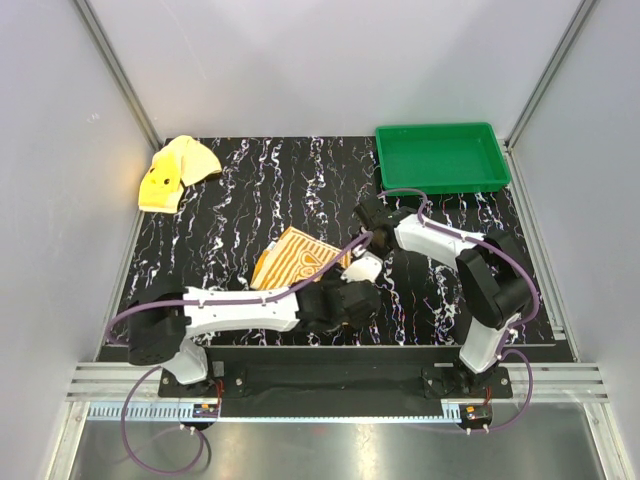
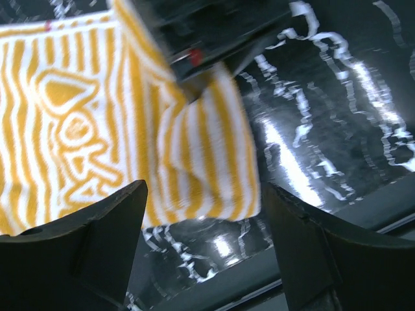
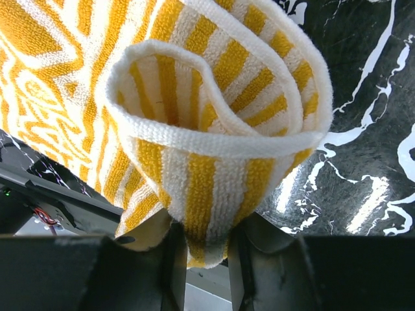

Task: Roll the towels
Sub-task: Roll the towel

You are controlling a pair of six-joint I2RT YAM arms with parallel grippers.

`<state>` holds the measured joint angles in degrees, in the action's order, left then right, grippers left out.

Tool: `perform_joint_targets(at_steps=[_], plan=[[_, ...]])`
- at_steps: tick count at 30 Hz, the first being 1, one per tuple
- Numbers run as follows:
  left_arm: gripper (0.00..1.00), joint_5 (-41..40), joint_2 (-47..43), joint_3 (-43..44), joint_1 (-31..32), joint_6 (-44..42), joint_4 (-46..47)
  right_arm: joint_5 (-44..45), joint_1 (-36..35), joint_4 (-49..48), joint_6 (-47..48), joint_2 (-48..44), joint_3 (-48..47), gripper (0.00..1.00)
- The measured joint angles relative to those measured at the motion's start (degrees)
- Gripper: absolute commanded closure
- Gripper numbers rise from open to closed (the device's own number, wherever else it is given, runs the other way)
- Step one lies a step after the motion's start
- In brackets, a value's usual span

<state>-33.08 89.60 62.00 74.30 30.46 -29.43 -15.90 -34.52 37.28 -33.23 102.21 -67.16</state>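
Right gripper pinched the curled end of the striped towel at mid-worktop, cloth stretching toward 9 o'clock, while the left gripper hovered released at its 5 o'clock corner.

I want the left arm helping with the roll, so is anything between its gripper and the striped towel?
Nothing visible does. The left gripper is open, and the striped towel lies right in front of it, only bare table nearby. The right gripper pinches a curled fold at the towel's far side, clear of that path.
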Motion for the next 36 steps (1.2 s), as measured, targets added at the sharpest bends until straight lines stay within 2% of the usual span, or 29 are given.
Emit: perform_joint_targets(at_steps=[6,13,22,28,32,33,35,36], plan=[[0.19,-0.20,3.63,1.33,2.05,-3.76,5.33,-0.02,0.00,0.52,0.39,0.00,-0.02,0.68],[0.19,-0.13,8.13,1.40,2.05,-4.31,6.80,-0.02,0.00,1.55,0.90,0.02,-0.22,0.68],[0.27,-0.13,9.86,0.09,2.05,-0.09,6.51,-0.04,0.00,2.75,1.90,0.02,-1.11,0.67],[0.37,-0.17,10.56,-0.72,2.05,2.82,6.43,-0.04,-0.02,3.54,2.14,0.02,-1.40,0.66],[0.47,-0.63,11.23,-0.70,2.05,4.50,6.08,-0.11,-0.04,3.89,2.21,0.02,-1.51,0.66],[0.56,-0.85,11.47,-0.59,2.05,4.87,5.92,-0.13,-0.02,3.93,2.21,0.02,-1.51,0.66],[0.65,-1.31,12.15,-0.26,2.05,5.68,5.51,-0.24,-0.02,4.02,2.23,0.04,-1.51,0.66],[0.73,-1.66,12.61,0.04,2.05,5.99,5.20,-0.26,-0.02,4.09,2.29,0.07,-1.51,0.66]])
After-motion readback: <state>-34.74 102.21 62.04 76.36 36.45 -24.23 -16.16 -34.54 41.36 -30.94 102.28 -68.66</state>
